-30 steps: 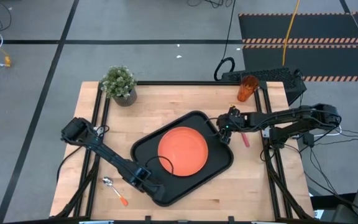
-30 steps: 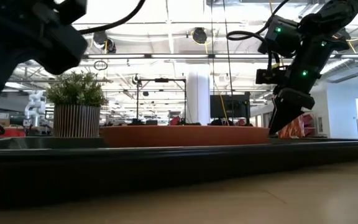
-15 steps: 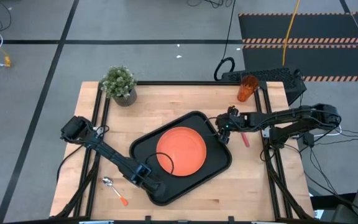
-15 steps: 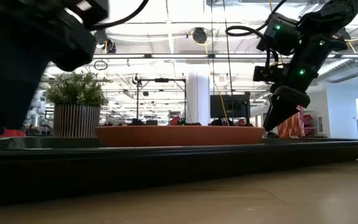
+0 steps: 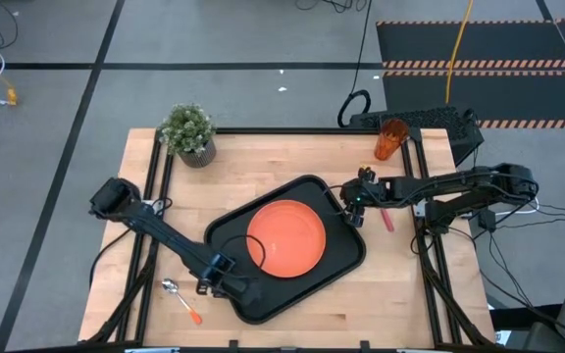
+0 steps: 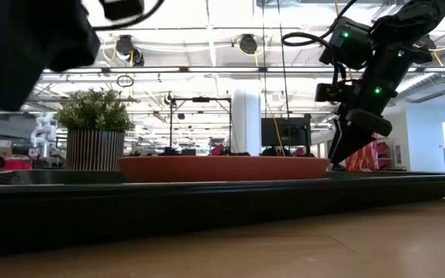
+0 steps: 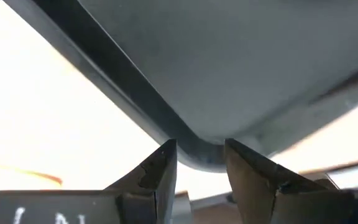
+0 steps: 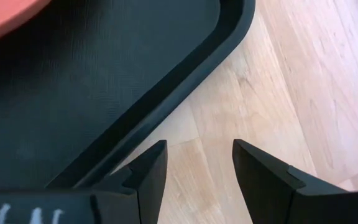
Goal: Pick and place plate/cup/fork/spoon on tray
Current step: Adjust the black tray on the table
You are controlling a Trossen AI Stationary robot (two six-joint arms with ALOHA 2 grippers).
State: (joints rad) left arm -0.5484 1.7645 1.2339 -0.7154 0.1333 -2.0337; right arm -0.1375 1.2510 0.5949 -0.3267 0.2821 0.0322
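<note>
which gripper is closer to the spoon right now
Left. The left gripper is at the tray's near-left rim, a short way from the spoon on the table. The right gripper is at the tray's far-right edge, across the plate.

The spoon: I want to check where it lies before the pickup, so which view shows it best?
The high view: the spoon lies whole on the table's near left, off the tray, beside the left gripper. The low and right wrist views do not show it, and the left wrist view shows only part of its handle.
</note>
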